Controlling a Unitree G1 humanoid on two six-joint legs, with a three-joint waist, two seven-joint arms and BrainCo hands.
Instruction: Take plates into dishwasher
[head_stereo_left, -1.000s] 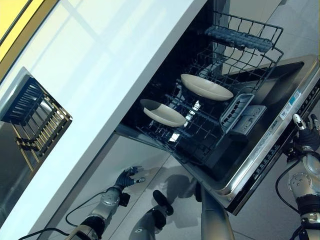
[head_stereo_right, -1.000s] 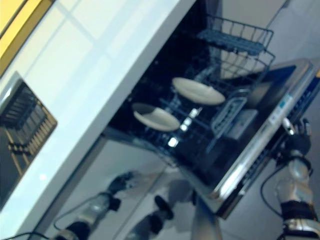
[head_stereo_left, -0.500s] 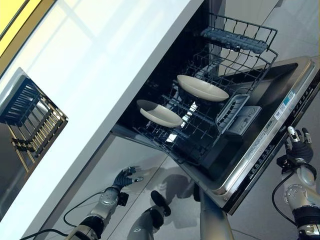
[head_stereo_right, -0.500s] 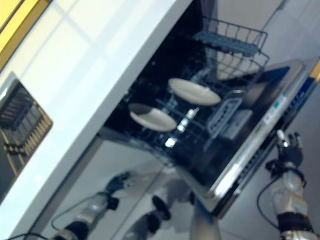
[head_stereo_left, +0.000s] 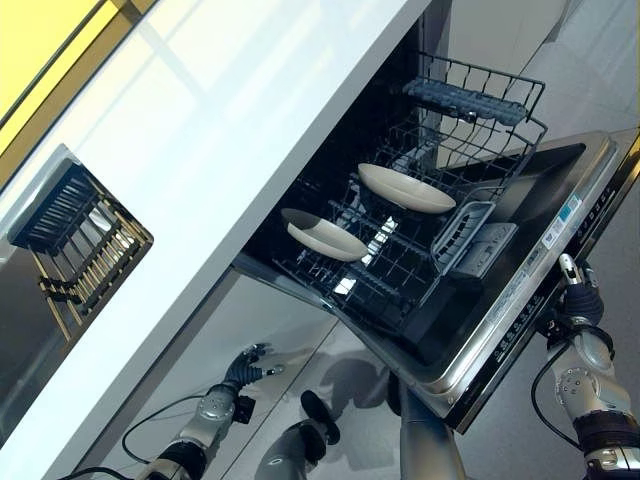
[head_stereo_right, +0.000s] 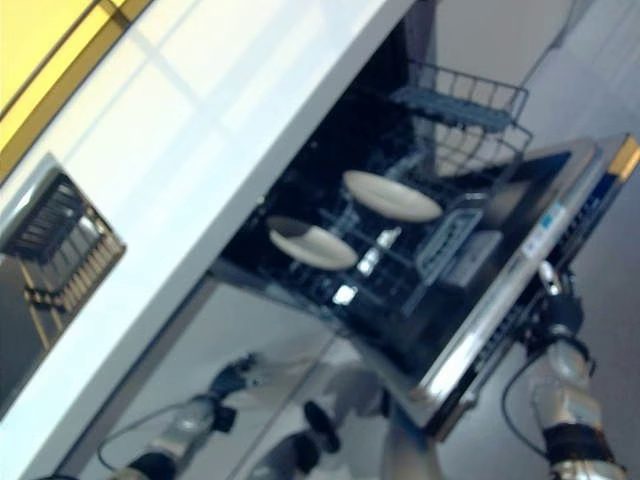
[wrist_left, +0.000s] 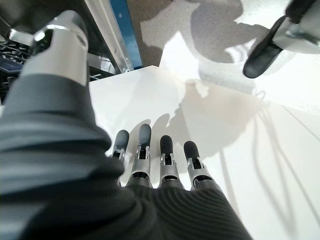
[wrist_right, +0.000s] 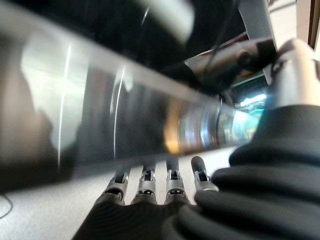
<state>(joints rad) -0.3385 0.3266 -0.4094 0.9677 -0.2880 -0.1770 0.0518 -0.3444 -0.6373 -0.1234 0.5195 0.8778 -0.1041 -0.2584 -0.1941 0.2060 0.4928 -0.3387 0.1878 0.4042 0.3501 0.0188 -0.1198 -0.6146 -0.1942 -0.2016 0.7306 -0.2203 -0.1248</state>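
Beyond the open stainless dishwasher door (head_stereo_left: 560, 225), the wire lower rack (head_stereo_left: 400, 250) is partly hidden in shadow. Two cream oval plates (head_stereo_left: 405, 187) (head_stereo_left: 322, 233) are seated in it. The right hand (head_stereo_left: 572, 290), fingers straight, has been drawn closer under the door's edge. The left hand (wrist_left: 160, 165) is held open, low beside the door.

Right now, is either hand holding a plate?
No. Both plates already sit in the dishwasher's lower rack, and the left hand and right hand show straight, empty fingers.
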